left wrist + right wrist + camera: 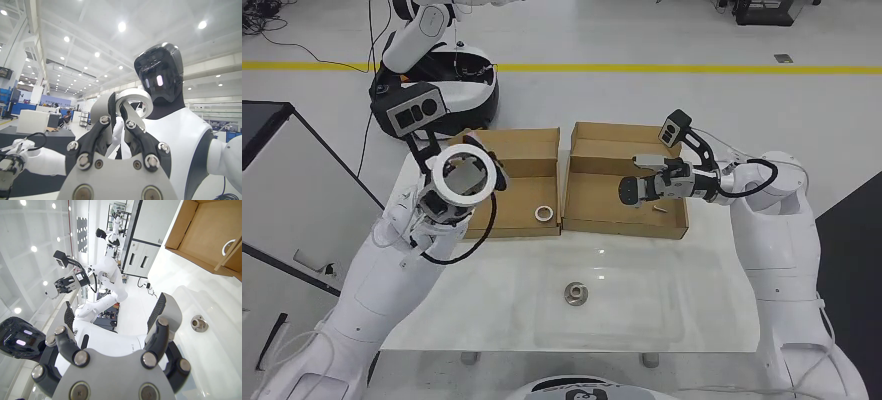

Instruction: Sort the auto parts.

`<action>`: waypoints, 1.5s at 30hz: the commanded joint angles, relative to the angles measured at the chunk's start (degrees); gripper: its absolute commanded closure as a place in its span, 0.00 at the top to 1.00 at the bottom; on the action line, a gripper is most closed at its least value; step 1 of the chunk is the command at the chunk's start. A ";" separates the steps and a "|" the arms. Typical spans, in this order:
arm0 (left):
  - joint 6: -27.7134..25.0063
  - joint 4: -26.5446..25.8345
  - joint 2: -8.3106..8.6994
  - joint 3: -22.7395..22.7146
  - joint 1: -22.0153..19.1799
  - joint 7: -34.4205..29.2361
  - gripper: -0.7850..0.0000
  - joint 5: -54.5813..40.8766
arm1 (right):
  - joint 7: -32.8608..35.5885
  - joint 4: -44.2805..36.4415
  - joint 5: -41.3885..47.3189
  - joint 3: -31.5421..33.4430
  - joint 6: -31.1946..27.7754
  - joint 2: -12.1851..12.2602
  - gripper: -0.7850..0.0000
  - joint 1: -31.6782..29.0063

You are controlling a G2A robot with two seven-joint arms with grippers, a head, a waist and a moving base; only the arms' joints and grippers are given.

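- The left claw (pixel 117 106) was clamped on a large silvery metal ring (pixel 132 93), with one finger inside the hoop and the other outside its rim.
- In the top view this claw and ring hung raised above the far left part of the white bench (pixel 692 290), over the left side of the left brown cardboard box (pixel 527 150).
- That open-topped box sat toward the bench's far left corner. A small pale ring (pixel 542 212) lay flat on its floor, near its right wall.
- A small grey metal flanged hub (pixel 575 293) stood alone on the bench, about midway along it and nearer the near edge, well apart from both boxes.
- The right brown cardboard box (pixel 607 145) sat just beside the left one along the far edge, their walls close together.
- The right claw (pixel 115 309) was spread wide with nothing between its fingers. In the top view it was held sideways over the inside of the right box.
- A small pale part (pixel 657 211), too small to identify, lay on that box's floor near its front wall.
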 commanded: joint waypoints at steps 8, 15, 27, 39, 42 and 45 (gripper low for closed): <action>1.11 1.65 -0.53 -2.07 0.82 -4.57 0.00 -0.92 | 0.00 0.00 0.00 0.00 0.00 0.00 1.00 0.00; 4.37 2.41 -0.44 -4.09 1.16 -6.82 0.00 6.36 | 0.00 0.00 0.00 0.00 0.00 0.00 1.00 0.00; 5.49 0.77 -1.02 -4.60 3.30 -3.48 0.00 5.56 | 0.00 0.00 0.00 0.00 0.00 0.00 1.00 0.00; 6.19 0.39 -1.12 -4.63 3.47 -3.75 0.00 5.45 | 0.00 0.00 0.00 0.00 0.00 0.00 1.00 0.00; 6.19 0.39 -1.12 -4.63 3.47 -3.75 0.00 5.45 | 0.00 0.00 0.00 0.00 0.00 0.00 1.00 0.00; 6.19 0.39 -1.12 -4.63 3.47 -3.75 0.00 5.45 | 0.00 0.00 0.00 0.00 0.00 0.00 1.00 0.00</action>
